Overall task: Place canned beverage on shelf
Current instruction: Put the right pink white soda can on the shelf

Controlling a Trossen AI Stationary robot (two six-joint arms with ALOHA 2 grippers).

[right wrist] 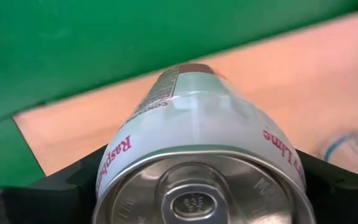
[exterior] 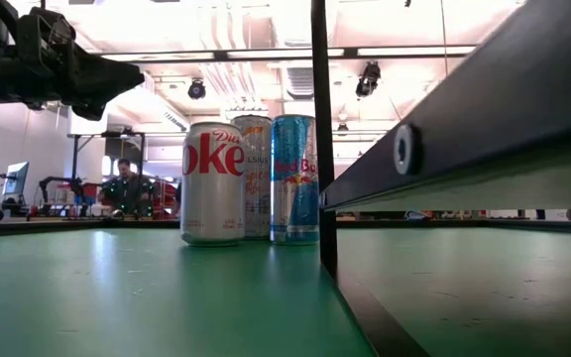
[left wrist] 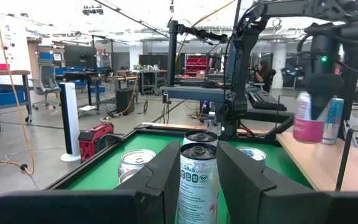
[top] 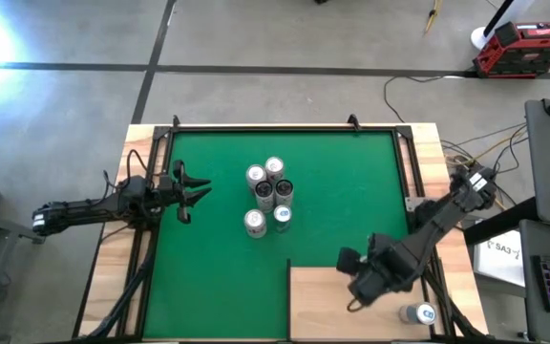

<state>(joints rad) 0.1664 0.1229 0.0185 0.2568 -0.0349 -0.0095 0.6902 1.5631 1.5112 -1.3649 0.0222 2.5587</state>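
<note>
My right tool (top: pixel 359 291) is out over the shelf (top: pixel 318 306), the pale plywood panel at the near right corner of the green mat (top: pixel 218 277), and it has a can between its fingers: in the right wrist view the raspberry-lime can (right wrist: pixel 201 168) fills the frame, lid toward the camera, with a dark finger (right wrist: pixel 61 186) on either side of its body and the plywood (right wrist: pixel 272 81) right behind it. I read that as the right tool letting go of the can, though I cannot tell from these views whether the can's base is touching the shelf. A second can (top: pixel 416 313) already sits on the shelf's right end, just beside the right arm. In the left wrist view I see that same far corner as a pink can (left wrist: pixel 307 118) under the right arm with a blue-and-silver can (left wrist: pixel 333 120) close next to it. The remaining cans (top: pixel 268 196) stand upright in a tight cluster near the middle of the mat; the low view shows a Diet Coke can (exterior: pixel 212 181), a pale can (exterior: pixel 255 174) behind it and a Red Bull can (exterior: pixel 293 178) side by side. My left tool (top: pixel 191 189) waits at the left edge of the mat, off the surface, pointing toward the cluster with its fingers (left wrist: pixel 160 177) parted and nothing between them; a Celsius can (left wrist: pixel 197 180) shows beyond the gap, well apart.
</note>
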